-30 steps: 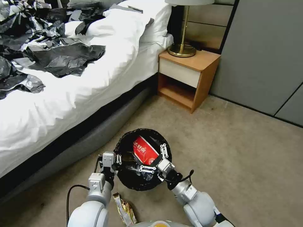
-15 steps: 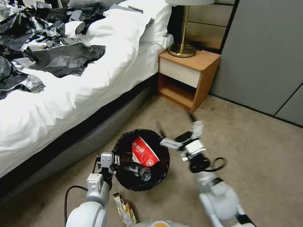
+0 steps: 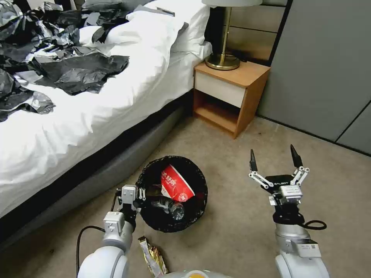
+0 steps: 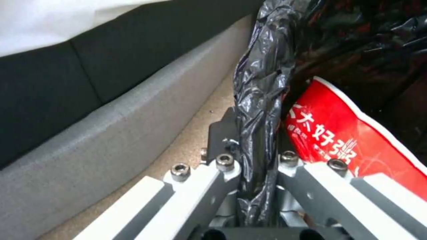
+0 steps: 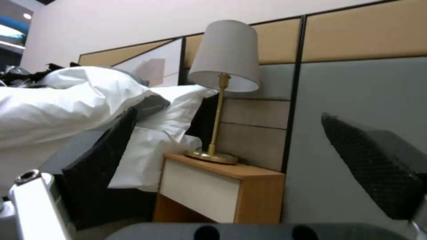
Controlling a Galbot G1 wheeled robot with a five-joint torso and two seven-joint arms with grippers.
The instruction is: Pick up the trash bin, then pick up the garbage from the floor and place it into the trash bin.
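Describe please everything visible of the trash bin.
The trash bin is small and round, lined with a crinkled black plastic bag folded over its rim. It is held up above the carpet beside the bed. Inside lie a red paper cup and a clear plastic bottle. The left gripper pinches its rim.

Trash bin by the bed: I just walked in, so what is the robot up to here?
The left hand grips the rim of the trash bin, pinching the black bag. A red paper cup and a clear bottle lie inside. The right hand hovers open over the carpet beside the bin. A gold wrapper lies on the floor.
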